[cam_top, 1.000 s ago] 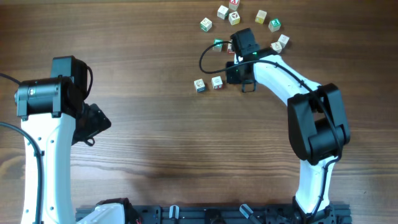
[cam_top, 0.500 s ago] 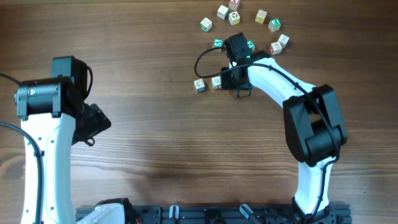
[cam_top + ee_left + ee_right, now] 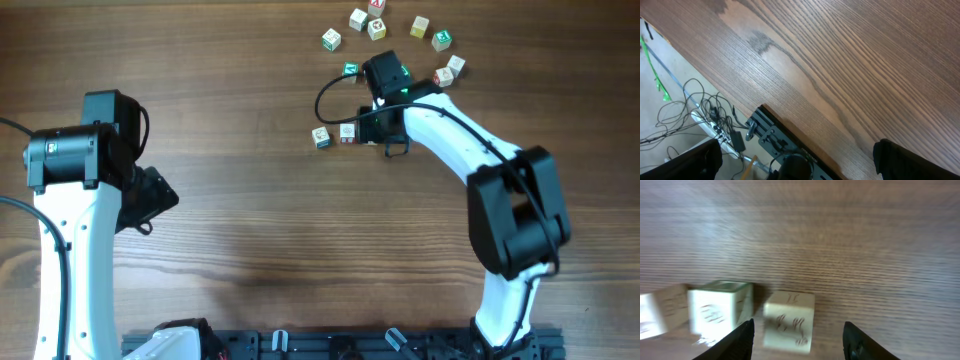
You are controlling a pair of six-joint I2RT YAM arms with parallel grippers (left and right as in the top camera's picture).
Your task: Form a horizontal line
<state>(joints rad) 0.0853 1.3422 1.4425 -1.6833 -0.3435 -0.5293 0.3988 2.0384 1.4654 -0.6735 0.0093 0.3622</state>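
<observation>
The right gripper (image 3: 797,330) has widened; its half-open jaws loosely straddle the end cube (image 3: 788,325), the line (image 3: 720,311) running off leftward. The left gripper (image 3: 797,150) is wide, empty and far off.

The overhead view looks straight down on the whole worktop (image 3: 250,220). The left wrist view faces the worktop's near edge and the floor cables (image 3: 685,115). The right wrist view, low and blurred, sits close behind the right tool (image 3: 798,337) and shares the short row of cubes (image 3: 789,325) with overhead.
</observation>
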